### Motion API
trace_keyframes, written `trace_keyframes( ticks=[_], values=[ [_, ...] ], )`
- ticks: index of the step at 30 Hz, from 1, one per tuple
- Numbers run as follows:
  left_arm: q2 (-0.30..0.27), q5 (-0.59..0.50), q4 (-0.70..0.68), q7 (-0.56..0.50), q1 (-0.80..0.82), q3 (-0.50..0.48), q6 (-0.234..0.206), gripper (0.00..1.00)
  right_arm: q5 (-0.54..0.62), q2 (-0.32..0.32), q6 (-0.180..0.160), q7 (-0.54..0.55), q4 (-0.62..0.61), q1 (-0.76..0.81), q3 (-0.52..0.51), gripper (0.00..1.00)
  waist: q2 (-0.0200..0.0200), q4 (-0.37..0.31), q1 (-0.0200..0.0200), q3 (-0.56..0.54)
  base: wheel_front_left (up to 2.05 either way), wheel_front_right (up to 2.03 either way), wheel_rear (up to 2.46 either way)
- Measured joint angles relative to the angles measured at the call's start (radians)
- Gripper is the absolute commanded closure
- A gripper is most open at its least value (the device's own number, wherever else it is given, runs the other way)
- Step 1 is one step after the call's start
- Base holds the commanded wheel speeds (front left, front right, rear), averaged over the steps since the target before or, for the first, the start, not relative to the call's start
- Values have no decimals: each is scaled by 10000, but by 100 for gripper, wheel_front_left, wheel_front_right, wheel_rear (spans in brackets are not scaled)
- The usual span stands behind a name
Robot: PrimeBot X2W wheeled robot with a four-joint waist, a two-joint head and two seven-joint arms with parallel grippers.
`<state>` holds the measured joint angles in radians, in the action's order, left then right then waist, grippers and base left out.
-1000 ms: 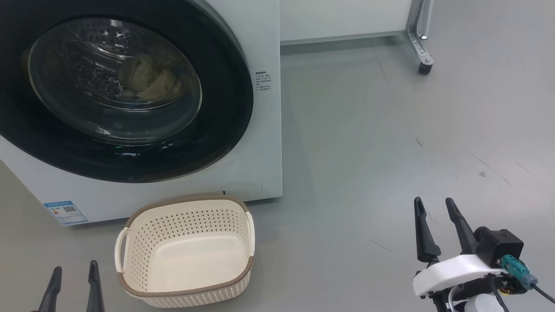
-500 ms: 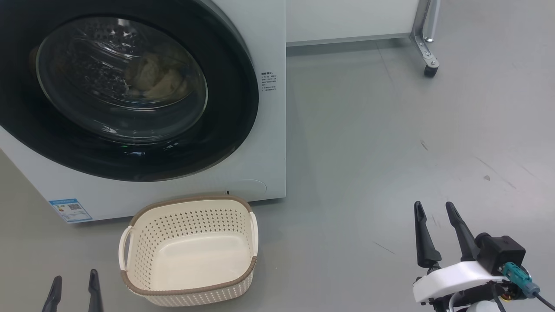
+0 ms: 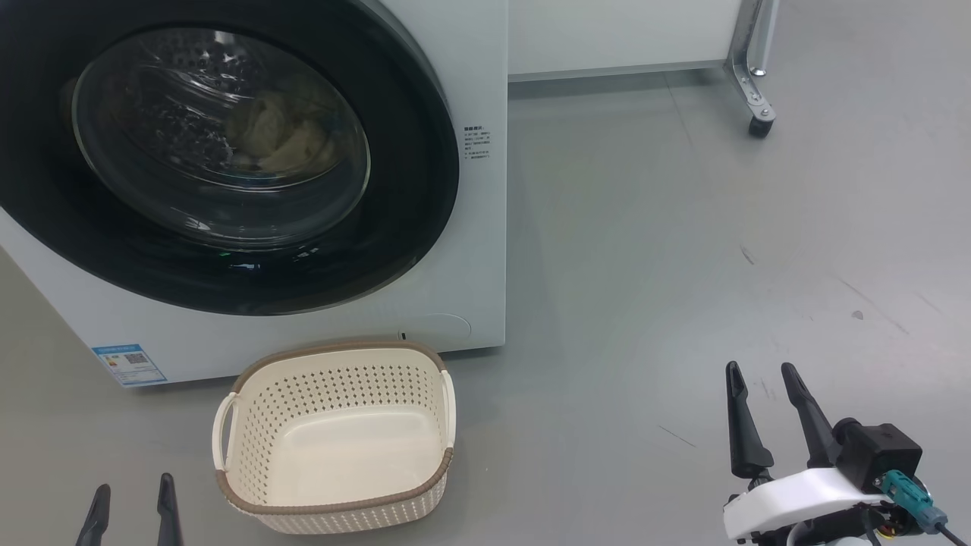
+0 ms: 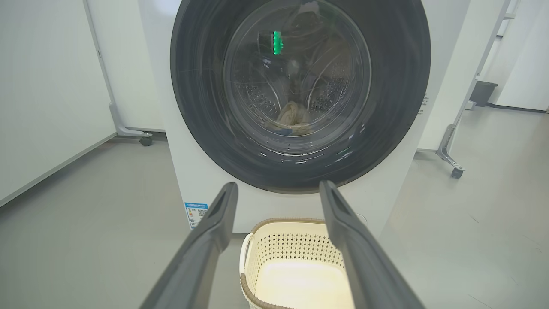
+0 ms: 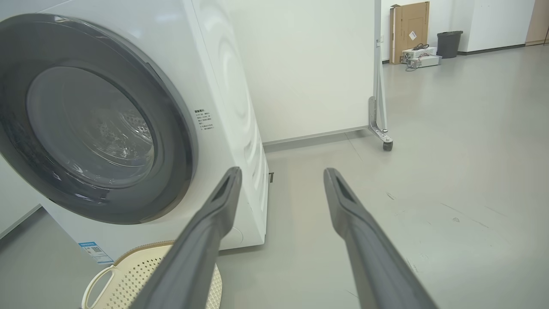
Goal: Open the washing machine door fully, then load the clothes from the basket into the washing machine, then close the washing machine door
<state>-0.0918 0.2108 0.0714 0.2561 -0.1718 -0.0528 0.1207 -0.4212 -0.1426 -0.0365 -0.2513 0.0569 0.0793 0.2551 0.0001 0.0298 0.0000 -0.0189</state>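
The washing machine fills the upper left of the head view, white, with its door lying flush against the front. Behind the glass, pale yellow clothes lie in the drum; the left wrist view shows the clothes too. On the floor before the machine stands the basket, with nothing in it. My left gripper is open at the lower left, just left of the basket. My right gripper is open at the lower right, over bare floor. Neither holds anything.
A white panel on a metal leg with a caster stands behind and right of the machine. Grey floor stretches to the right. A cardboard box and a dark bin sit far off.
The whole head picture has drifted slightly right, so the camera has moved. Both grippers sit a little lower in the picture and stay open. Door, basket and clothes are unchanged.
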Motion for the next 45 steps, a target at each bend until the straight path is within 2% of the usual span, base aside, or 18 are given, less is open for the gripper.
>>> trace_keyframes(
  ticks=[3, 4, 13, 28, 45],
  values=[
    [8, -19, -8, 0, -6, 6, 0, 0, 12, 15, 0, 0, -35, 0, -10, 0, 0, 23, 0, 0, 0, 0, 0],
    [13, -17, -8, 0, -9, 17, 0, 100, 13, 19, 0, 0, -48, 1, -12, 100, 0, 31, 0, -1, 0, 0, 0],
    [337, 136, 669, -102, -12, 102, 0, 100, -213, 236, 17, 6, 512, 303, 73, 100, 0, 25, 0, 6, 0, 0, 0],
    [347, 2468, 1104, -855, 330, -151, 0, 100, -2173, 370, 196, 372, 499, 299, -374, 100, 0, -33, 0, 44, 0, 0, 0],
    [385, 4550, 1323, -1499, 731, -228, 0, 100, -4161, 408, 378, 926, 708, 158, -932, 100, 0, -75, 0, 79, 0, 0, 0]
  ],
)
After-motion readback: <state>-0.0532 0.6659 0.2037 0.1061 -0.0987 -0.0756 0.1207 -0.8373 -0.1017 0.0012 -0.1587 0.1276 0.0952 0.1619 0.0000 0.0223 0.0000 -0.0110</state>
